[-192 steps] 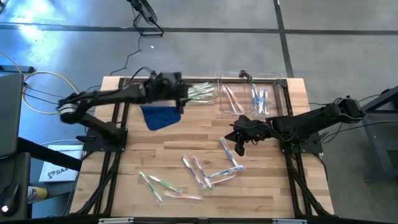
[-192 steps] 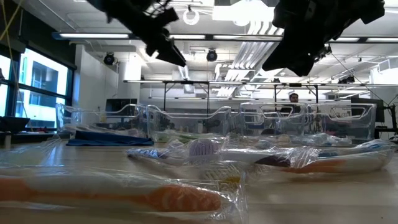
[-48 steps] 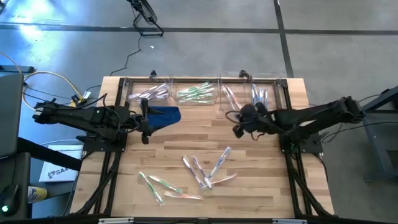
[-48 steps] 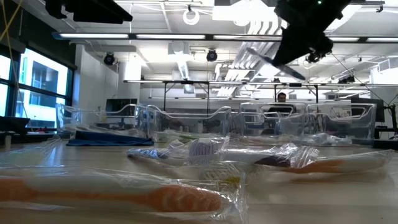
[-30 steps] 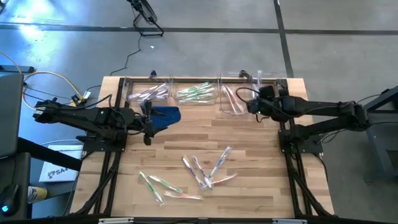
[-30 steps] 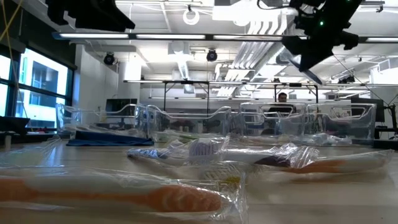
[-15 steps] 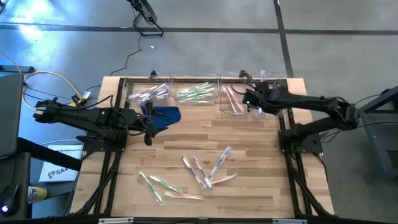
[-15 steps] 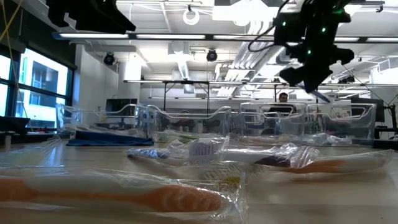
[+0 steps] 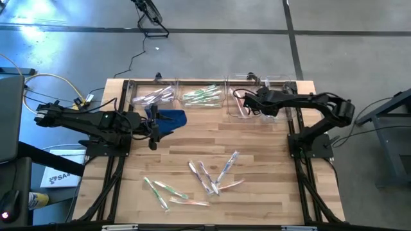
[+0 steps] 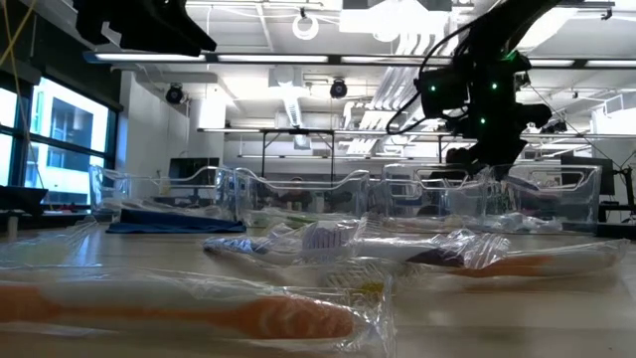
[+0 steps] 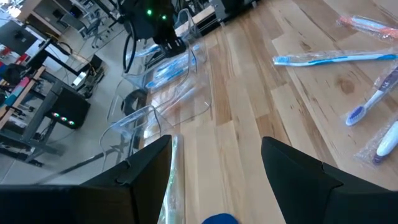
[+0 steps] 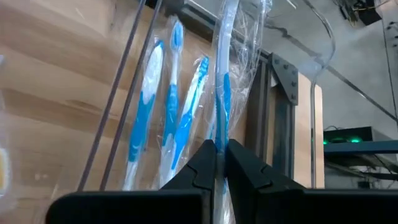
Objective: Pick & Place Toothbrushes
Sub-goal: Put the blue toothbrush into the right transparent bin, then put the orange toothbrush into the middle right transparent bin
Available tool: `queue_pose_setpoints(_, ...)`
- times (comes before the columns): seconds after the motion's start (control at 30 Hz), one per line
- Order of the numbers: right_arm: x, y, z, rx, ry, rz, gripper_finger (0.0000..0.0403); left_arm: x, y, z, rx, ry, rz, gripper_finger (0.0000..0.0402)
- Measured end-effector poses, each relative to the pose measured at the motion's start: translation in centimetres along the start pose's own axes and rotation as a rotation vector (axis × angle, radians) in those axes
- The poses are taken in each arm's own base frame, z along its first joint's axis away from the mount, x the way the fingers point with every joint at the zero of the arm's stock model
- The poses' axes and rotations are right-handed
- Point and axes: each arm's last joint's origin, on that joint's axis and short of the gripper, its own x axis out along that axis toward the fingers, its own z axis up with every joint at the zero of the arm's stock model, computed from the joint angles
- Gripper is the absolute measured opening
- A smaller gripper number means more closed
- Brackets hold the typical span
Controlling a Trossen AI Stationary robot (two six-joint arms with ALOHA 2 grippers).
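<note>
My right gripper [image 9: 258, 106] hangs over the clear bin [image 9: 287, 96] at the table's far right and is shut on a wrapped blue toothbrush [image 12: 224, 93]. Blue toothbrushes [image 12: 146, 118] lie on the floor of that bin. Loose wrapped toothbrushes [image 9: 212, 174] lie flat on the wood near the table's front, with green ones [image 9: 160, 189] to their left. My left gripper [image 9: 154, 128] hovers open beside the blue cloth [image 9: 172, 119], with nothing between its fingers [image 11: 143, 168]. My right gripper pinches the wrapped toothbrush between its two fingers [image 12: 202, 163], on the handle [image 12: 219, 134] near its end. The brush runs on along the fingers and out past their tips. It slants down over the bin, wrapper and all. Whether its free end touches the bin I cannot tell.
A row of clear bins stands along the far edge: whitish brushes [image 9: 154, 96], green ones [image 9: 202, 96], pink ones [image 9: 239, 102]. Dark frame rails [image 9: 294, 109] run beside the blue bin. Bare wood lies between the bins and the loose brushes.
My right gripper has come down from over the middle of the table toward the blue bin, tipping its fingers further downward. The wrapped toothbrush has been lifted from the table and carried to the bin. The left arm has moved back from over the far bins to the blue cloth.
</note>
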Motion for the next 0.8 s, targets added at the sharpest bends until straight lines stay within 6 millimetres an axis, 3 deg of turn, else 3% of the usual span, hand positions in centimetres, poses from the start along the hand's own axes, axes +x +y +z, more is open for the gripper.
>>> queue_pose_setpoints(0.47,0.5,-0.1,0.1,-0.001,0.033,0.004,0.0124,0.0,0.0,0.0,0.000,0.000,0.000,0.0241)
queue_pose_setpoints(0.63,0.3,-0.4,0.3,-0.008,0.009,-0.008,0.0124,0.0,0.0,0.0,0.000,0.000,0.000,0.0241)
queue_pose_setpoints(0.8,-1.6,-1.3,1.0,-0.024,-0.046,0.048,0.0094,0.0,0.0,0.0,0.000,0.000,0.000,0.0241)
